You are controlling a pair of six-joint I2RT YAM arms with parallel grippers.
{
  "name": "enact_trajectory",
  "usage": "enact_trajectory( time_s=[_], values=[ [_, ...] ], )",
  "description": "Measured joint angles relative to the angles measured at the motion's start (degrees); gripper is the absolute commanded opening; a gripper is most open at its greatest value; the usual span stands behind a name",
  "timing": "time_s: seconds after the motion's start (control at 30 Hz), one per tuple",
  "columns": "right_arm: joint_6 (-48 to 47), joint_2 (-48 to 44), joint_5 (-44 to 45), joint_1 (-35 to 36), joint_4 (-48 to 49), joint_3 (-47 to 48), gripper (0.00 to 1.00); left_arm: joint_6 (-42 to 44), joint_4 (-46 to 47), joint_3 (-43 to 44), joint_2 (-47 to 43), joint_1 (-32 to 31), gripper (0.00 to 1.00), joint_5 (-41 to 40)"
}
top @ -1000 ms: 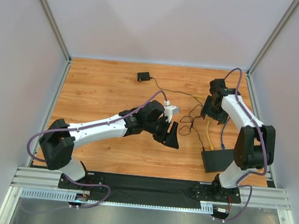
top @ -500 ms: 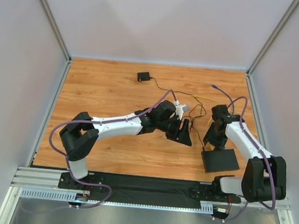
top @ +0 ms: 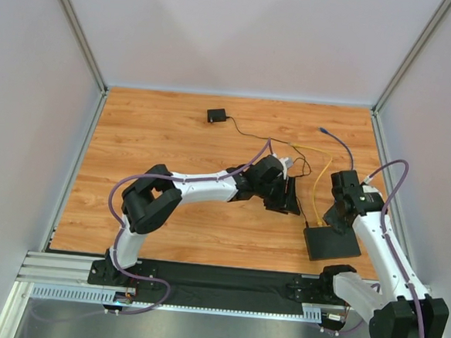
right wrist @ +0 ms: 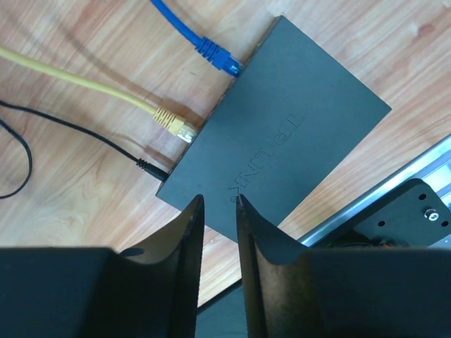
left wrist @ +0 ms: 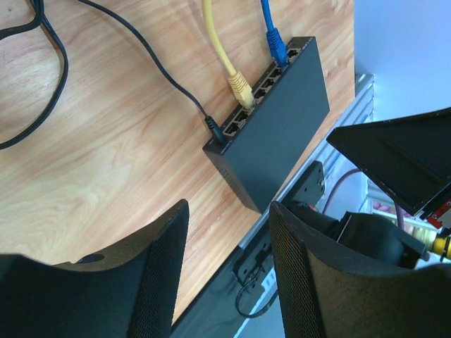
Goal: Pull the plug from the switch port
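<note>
The flat black switch (top: 332,242) lies near the table's front right edge. Three plugs sit in its port row: a yellow plug (left wrist: 241,88), a blue plug (left wrist: 278,46) and a black power plug (left wrist: 215,132). The right wrist view shows the same switch (right wrist: 282,155) with the yellow plug (right wrist: 175,121) and the blue plug (right wrist: 220,59). My left gripper (left wrist: 229,271) hovers left of the switch, open and empty. My right gripper (right wrist: 220,211) hangs over the switch's back edge, its jaws a narrow gap apart with nothing between them.
A small black adapter (top: 216,116) sits at the back, its thin cord running to a tangle of black cable (top: 299,170) by the left gripper. Yellow cable (top: 317,183) and blue cable (top: 337,143) trail back from the switch. The metal rail (top: 225,281) borders the front edge.
The right arm swung from the back right toward the front, over the switch, and its jaws narrowed. The left gripper slid right toward the switch.
</note>
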Motion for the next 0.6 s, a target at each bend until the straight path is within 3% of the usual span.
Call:
enact_trajectory(
  time_s=[0.37, 0.6],
  values=[
    [10.36, -6.58, 2.82, -2.21, 0.24, -9.18, 0.18, -7.26, 0.02, 0.83, 2.16, -1.33, 0.56, -2.01],
    [11.93, -11.65, 2.82, -5.92, 3.93, -14.38, 0.14, -14.80, -1.38, 1.86, 4.17, -1.73, 0.56, -3.96]
  ],
)
